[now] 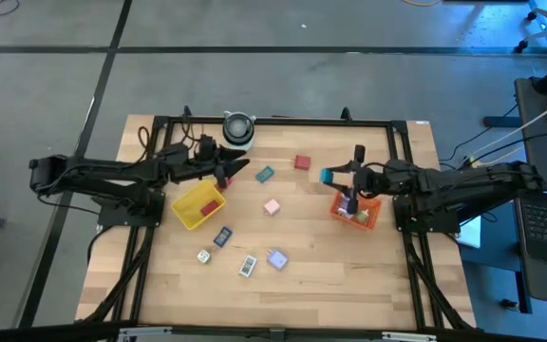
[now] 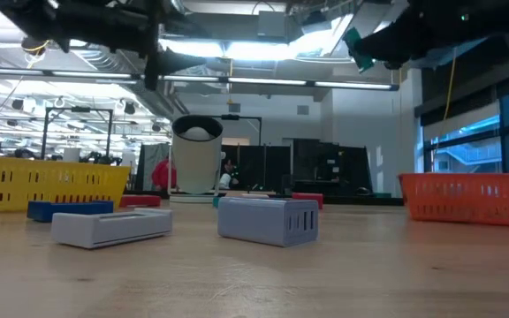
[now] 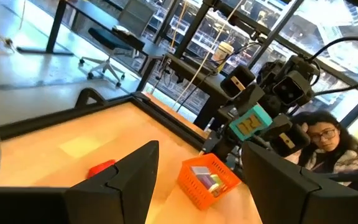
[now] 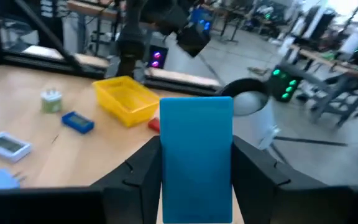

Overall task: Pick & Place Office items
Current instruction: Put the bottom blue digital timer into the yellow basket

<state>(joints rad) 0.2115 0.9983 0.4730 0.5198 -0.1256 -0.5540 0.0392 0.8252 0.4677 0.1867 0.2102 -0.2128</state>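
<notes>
Table (image 1: 160, 285) is light wood with a black frame round it, and going from the left side: the left gripper (image 1: 242, 167) sits up in the air just past the far corner of the yellow tray (image 1: 198, 206), fingers spread wide with nothing between them, which the left wrist view backs up. There's a red piece (image 1: 211, 204) lying in the yellow tray. Behind that, at the far edge, stands the round white-and-grey cylinder (image 1: 238, 127). In the middle the loose office items are scattered around: a dark blue block (image 1: 223, 236), a small white piece (image 1: 203, 256) and a white rectangular piece (image 1: 247, 267) toward the near side, a pale blue piece (image 1: 277, 258) next to that, a pink block (image 1: 272, 206) in the centre, a teal block (image 1: 265, 175) and a red block (image 1: 302, 162) farther back. Over on the right, the right gripper (image 1: 327, 176) is clamped narrow on a teal flat piece (image 4: 196, 155), holding it upright in the air near the far left corner of the red-orange tray (image 1: 367, 218). That tray already has a couple of small pieces in it, can't really make out which.
</notes>
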